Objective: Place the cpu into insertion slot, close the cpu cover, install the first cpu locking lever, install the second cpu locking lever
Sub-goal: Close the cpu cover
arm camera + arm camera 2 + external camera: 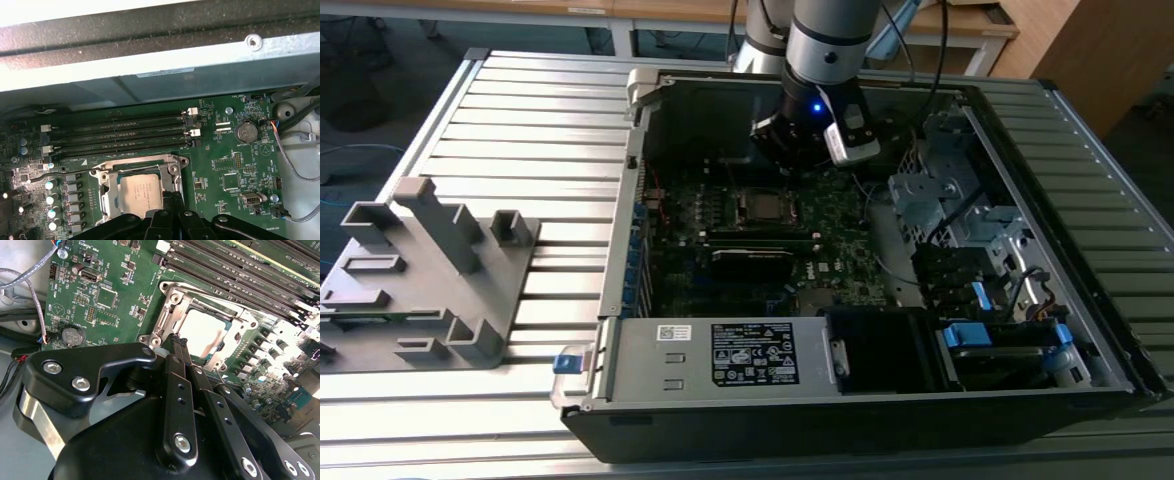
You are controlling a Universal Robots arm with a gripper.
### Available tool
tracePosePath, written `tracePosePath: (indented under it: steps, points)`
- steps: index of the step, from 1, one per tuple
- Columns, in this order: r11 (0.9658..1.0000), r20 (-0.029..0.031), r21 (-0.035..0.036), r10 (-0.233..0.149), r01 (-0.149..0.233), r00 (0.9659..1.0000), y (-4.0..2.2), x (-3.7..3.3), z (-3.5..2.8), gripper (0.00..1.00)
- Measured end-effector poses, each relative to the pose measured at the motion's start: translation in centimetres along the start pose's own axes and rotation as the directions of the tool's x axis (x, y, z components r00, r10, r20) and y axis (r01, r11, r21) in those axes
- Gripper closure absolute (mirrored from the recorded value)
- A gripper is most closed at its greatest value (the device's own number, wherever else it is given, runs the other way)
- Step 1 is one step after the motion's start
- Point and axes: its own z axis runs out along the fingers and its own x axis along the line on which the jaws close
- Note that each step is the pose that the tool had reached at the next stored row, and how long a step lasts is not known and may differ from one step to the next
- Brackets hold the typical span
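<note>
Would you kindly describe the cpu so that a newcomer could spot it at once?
Inside the open computer case, find the green motherboard. Beside its row of long black memory slots sits the silver-rimmed insertion slot, and the cpu lies in it: the one smooth, dull-silver square among green board and black parts.

readable text: "DELL" on the motherboard | power-supply label [754,353]: print too small

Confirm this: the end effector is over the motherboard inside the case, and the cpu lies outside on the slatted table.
Not quite: the cpu sits in the insertion slot on the motherboard, as the first wrist view shows. The end effector is over the motherboard inside the case.
</note>
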Motion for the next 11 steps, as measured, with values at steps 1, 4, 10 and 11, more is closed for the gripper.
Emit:
tracePosePath:
  steps: [1, 4, 10, 11]
  points:
    - [1.0000, 0.0000, 0.0000, 0.000, 0.000, 1.0000, 0.00, 0.00, 0.00, 0.89]
    - [1.0000, 0.0000, 0.0001, 0.000, 0.000, 1.0000, -0.01, 0.03, 0.00, 0.89]
    - [1.0000, 0.0016, 0.0002, 0.000, 0.000, 1.0000, -0.11, 0.75, 0.08, 0.89]
    - [1.0000, 0.0019, 0.0003, 0.000, 0.000, 1.0000, -0.13, 0.92, 0.11, 0.89]
